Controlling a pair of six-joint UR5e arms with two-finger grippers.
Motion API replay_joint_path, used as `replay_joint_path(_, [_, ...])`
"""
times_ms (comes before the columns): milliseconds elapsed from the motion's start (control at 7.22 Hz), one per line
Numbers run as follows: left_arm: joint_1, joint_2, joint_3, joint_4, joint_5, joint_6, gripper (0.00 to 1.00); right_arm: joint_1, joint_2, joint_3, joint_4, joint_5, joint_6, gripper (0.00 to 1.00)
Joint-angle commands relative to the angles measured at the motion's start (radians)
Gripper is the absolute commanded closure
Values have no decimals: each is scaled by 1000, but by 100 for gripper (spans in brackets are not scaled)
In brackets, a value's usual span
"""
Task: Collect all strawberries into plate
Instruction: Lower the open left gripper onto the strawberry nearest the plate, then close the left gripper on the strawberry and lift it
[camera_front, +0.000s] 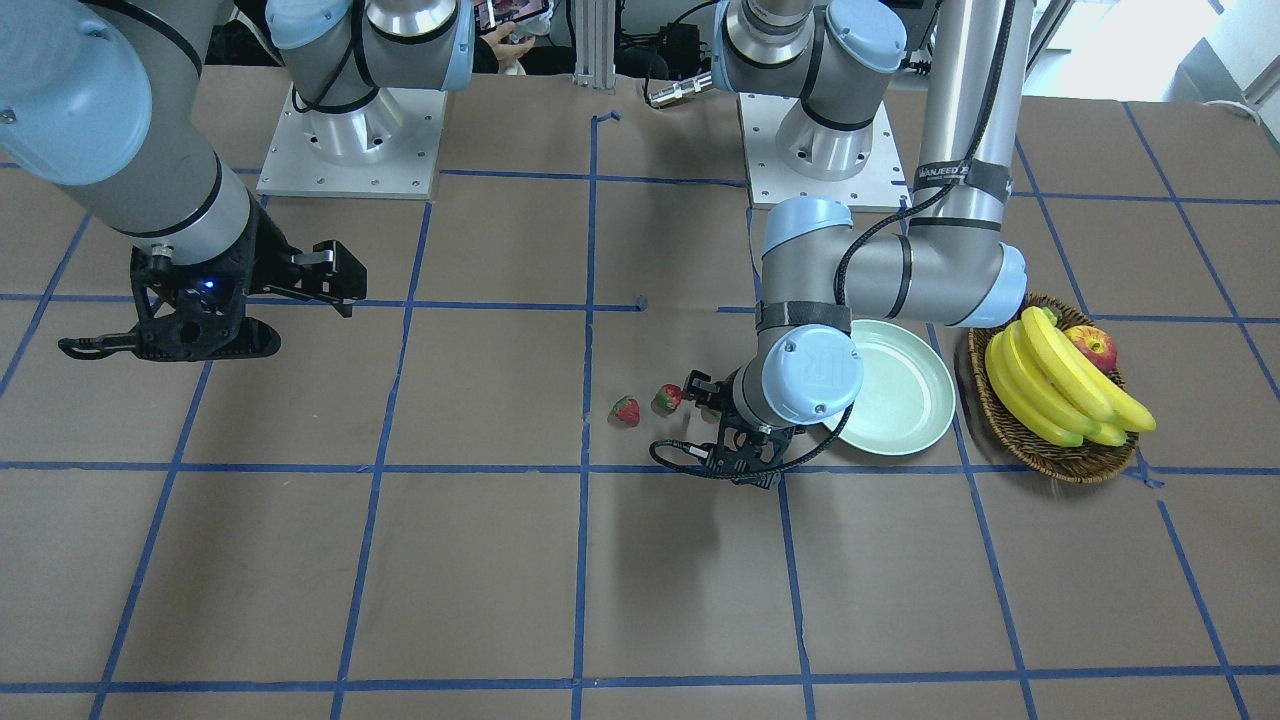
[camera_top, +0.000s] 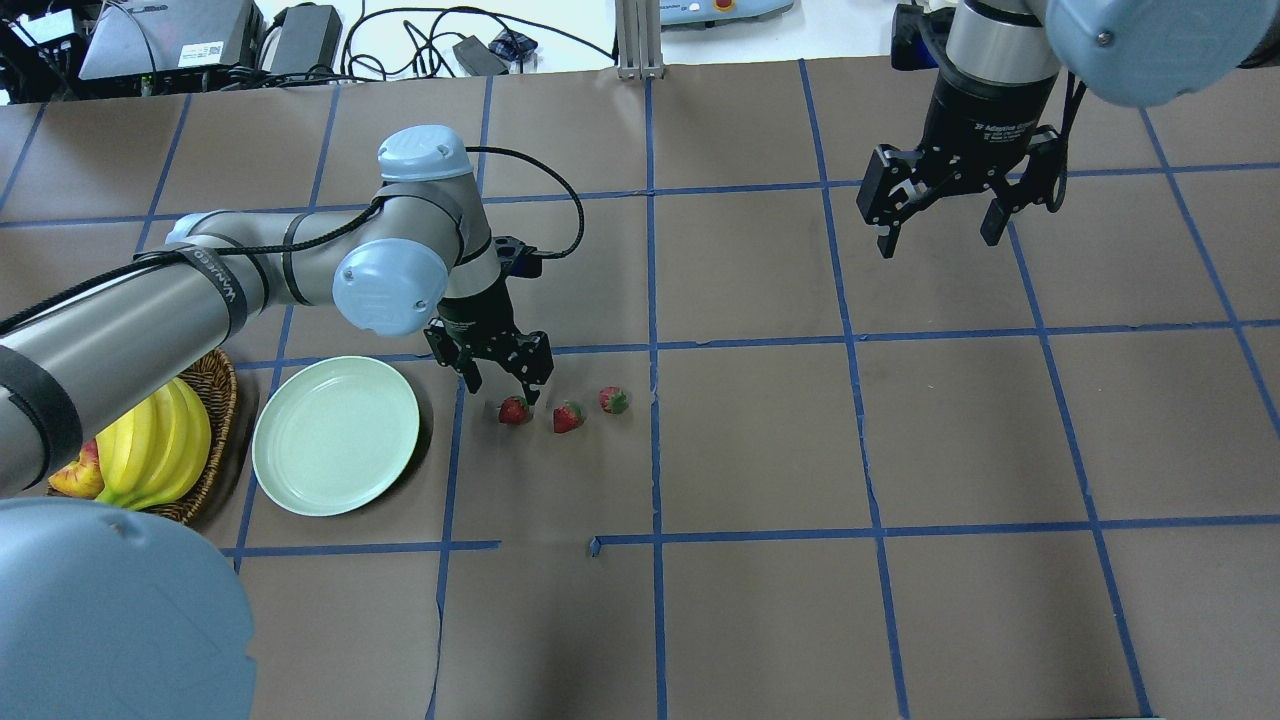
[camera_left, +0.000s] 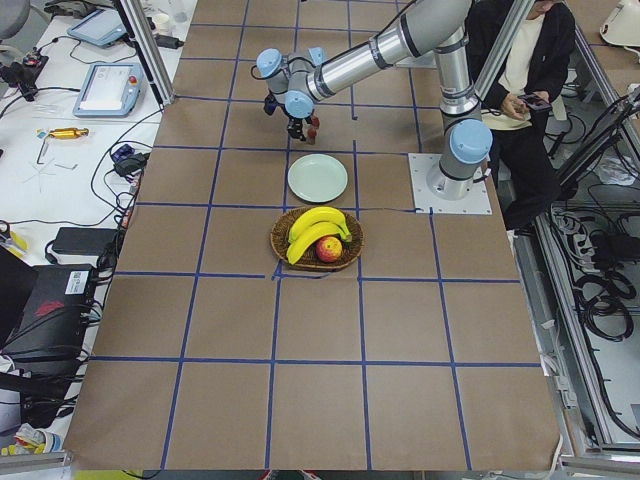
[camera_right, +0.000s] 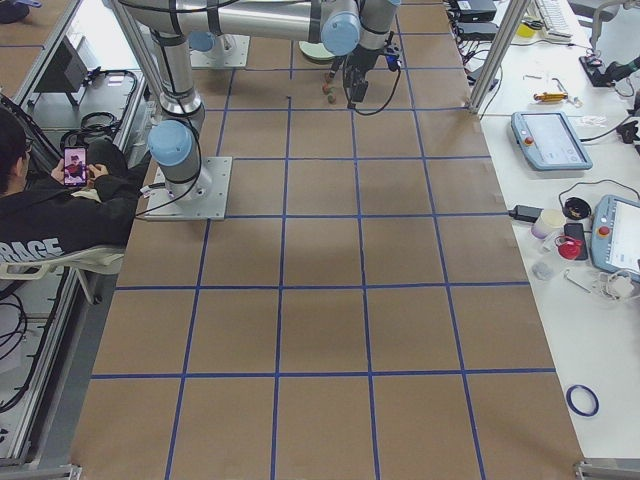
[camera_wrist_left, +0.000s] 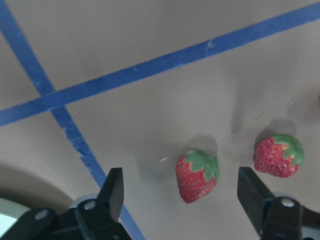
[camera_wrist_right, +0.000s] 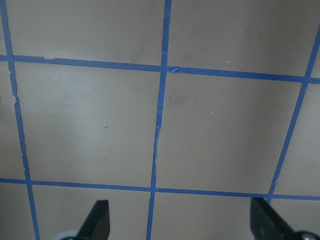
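The left gripper (camera_top: 503, 388) hangs low over the table with its jaws spread wide and nothing in them. They straddle the strawberry (camera_top: 514, 410) nearest the plate (camera_top: 335, 435), probably lined up to close on it. That berry lies on the table just right of the plate. Two more berries (camera_top: 568, 417) (camera_top: 613, 400) carry the row on to the right, so the plate is bare. The middle berry sits close to the outer finger (camera_wrist_left: 252, 192), which could nudge it on closing. The right gripper (camera_top: 938, 240) hangs far off to the right, open and empty, likely parked clear of the work.
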Motion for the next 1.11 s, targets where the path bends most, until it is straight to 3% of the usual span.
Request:
replay_joint_path(0, [-7,-7,-2,-12,0,5,25,0,0,0,-4,0,0,0])
replay_joint_path(138, [-7,-9,-2,-17,1,3,40,0,0,0,-4,0,0,0])
replay_joint_path(277, [-7,-7,-2,-44,1,2,76,0,0,0,-5,0,0,0])
replay_joint_path(415, [-7,-7,-2,-57,5,2,100,0,0,0,-7,0,0,0])
replay_joint_path(831, [-9,32,8,-67,33,2,100,0,0,0,-7,0,0,0])
replay_joint_path(969, [-3,57,38,-110,125,23,100,0,0,0,-8,0,0,0])
